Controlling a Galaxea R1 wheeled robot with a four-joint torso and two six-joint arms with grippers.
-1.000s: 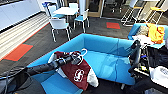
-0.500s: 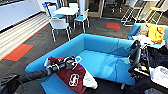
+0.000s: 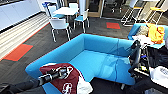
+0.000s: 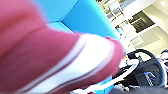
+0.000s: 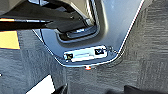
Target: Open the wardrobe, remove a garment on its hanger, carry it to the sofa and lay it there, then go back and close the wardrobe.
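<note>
The left gripper (image 3: 62, 73) hovers over the maroon varsity jacket (image 3: 67, 81) draped on the blue sofa's (image 3: 100, 60) near arm; its jaws' state is apparently obscured—cannot tell.

The blue sofa (image 3: 100, 60) has lots of bare seat in the middle and on the right. The maroon jacket (image 3: 66, 78) covers its near left end. A dark bar (image 3: 136, 57) stands at its right end. White chairs (image 3: 60, 26) and a table (image 3: 65, 10) stand far behind.
</note>
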